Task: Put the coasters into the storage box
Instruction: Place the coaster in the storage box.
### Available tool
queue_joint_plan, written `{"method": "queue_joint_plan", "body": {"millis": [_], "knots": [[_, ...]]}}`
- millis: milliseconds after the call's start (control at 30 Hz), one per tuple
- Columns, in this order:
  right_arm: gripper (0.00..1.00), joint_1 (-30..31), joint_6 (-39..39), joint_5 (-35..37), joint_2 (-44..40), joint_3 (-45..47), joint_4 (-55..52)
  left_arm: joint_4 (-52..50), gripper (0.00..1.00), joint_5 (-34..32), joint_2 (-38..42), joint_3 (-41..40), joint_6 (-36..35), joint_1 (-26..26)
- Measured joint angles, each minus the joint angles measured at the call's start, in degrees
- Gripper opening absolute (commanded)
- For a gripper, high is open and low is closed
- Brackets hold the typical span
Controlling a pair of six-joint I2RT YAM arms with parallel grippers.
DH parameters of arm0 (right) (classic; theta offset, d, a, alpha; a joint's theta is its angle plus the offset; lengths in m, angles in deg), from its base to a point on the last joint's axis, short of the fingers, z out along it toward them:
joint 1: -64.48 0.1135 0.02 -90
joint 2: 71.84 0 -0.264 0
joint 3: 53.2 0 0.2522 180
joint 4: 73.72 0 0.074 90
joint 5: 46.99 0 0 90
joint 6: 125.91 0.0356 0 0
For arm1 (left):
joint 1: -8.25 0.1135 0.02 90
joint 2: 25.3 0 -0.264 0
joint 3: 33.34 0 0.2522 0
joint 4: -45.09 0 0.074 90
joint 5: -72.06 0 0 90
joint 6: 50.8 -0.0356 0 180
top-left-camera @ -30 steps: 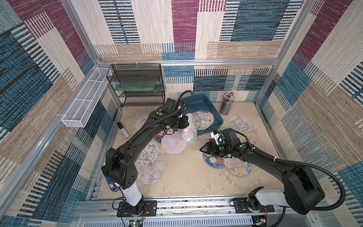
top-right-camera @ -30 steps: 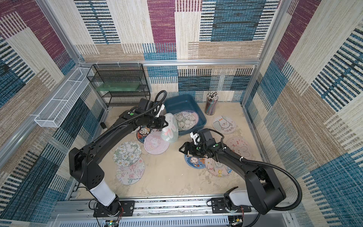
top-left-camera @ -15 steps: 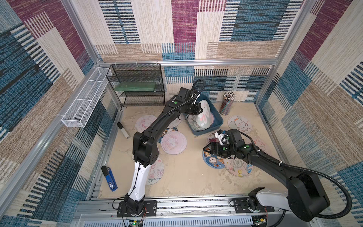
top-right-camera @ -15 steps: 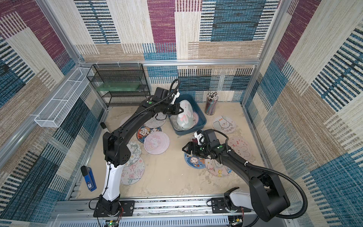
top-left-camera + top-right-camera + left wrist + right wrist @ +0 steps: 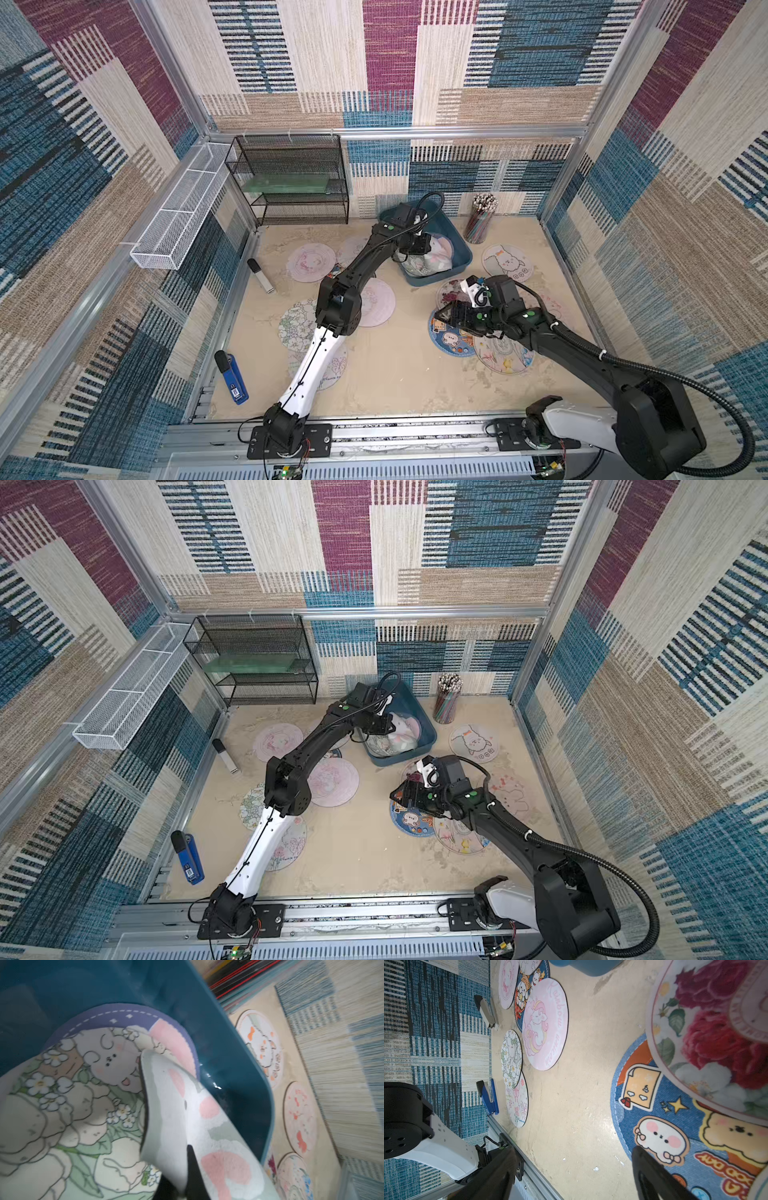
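one coaster over the box, many left on the table

my left pincer [image 5: 427,251] is shut tight on the rim of a pale coaster [image 5: 182,1115]. it hangs curled inside the box [image 5: 461,266], above a flowery one [image 5: 72,1095] lying there. my right pincer [image 5: 449,314] stands wide and empty, low over a blue coaster [image 5: 675,1126] that a rose one [image 5: 706,1032] partly covers. the other coasters [image 5: 309,262] lie flat on the table [image 5: 395,374], some overlapping.

they look thin, light and floppy to me: the held one bends under its own weight. flat ones offer no lip, so i'd take a free rim, best where one rides up on another.

hard to tell: my left tips hide behind the pale coaster. both right fingers show in the wrist view. my left arm [image 5: 332,307] covers several coasters, and i can't count what's in the box.
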Motion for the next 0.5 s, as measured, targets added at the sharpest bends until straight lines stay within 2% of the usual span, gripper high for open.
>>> {"method": "queue_joint_plan", "body": {"millis": [133, 233, 267, 333, 500], "knots": [[0.9, 0.0, 0.4, 0.0, 0.1, 0.4, 0.0, -1.7, 0.09, -4.4, 0.3, -0.3, -1.2, 0.2], [0.9, 0.0, 0.4, -0.1, 0.7, 0.4, 0.0, -2.6, 0.34, -6.7, 1.0, -1.5, -2.0, 0.0], [0.9, 0.0, 0.4, -0.1, 0.9, 0.4, 0.0, -2.8, 0.47, -7.9, 1.3, -1.6, -2.3, 0.0], [0.9, 0.0, 0.4, -0.2, 1.4, 0.2, 0.0, -3.1, 0.61, -9.1, 1.7, -1.6, -2.5, -0.1], [0.9, 0.0, 0.4, -0.2, 2.0, -0.7, 0.0, -3.6, 0.67, -10.6, 2.5, -2.0, -2.6, 0.0]]}}
